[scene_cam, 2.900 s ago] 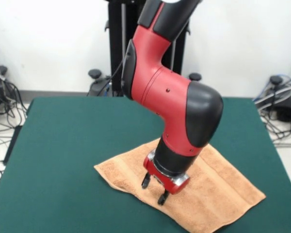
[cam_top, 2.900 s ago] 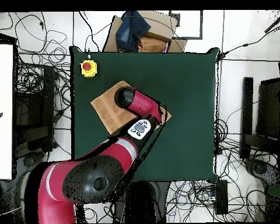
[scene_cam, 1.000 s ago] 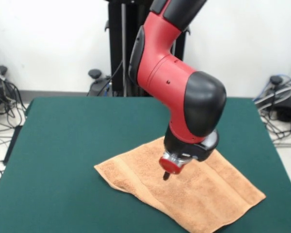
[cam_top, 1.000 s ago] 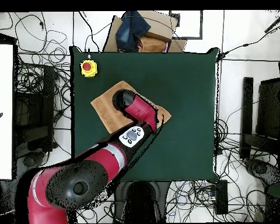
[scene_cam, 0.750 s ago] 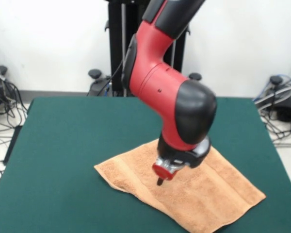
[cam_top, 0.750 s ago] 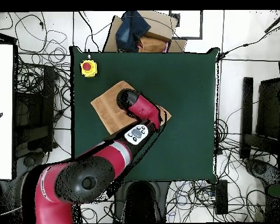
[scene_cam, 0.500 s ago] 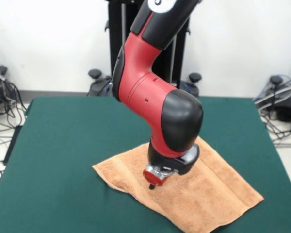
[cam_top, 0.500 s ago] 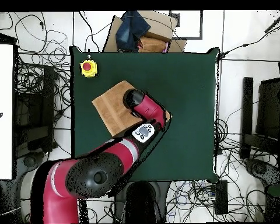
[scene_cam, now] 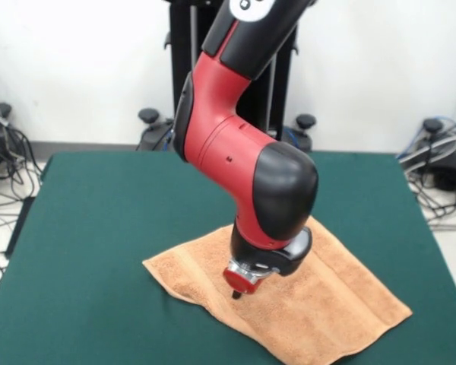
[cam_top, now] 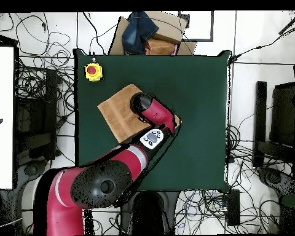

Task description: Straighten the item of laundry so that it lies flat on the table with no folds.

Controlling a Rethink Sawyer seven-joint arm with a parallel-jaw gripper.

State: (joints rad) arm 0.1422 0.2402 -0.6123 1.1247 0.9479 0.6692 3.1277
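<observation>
Towel (scene_cam: 319, 304) spread near the front-centre of the table (scene_cam: 121, 205), long axis running diagonally, apparently flat. Gripper (scene_cam: 236, 291) poised directly over the cloth's front-left part, tip at or just above the pile, contact impossible to judge. Jaw opening hidden behind the wrist, so cannot tell wide or narrow. Corners lying outward from the tip on every side.

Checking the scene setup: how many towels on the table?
1. The towel lies on the table under the gripper, toward the camera side in the front view. The arm covers its middle, so I can't rule out something hidden beneath.
</observation>
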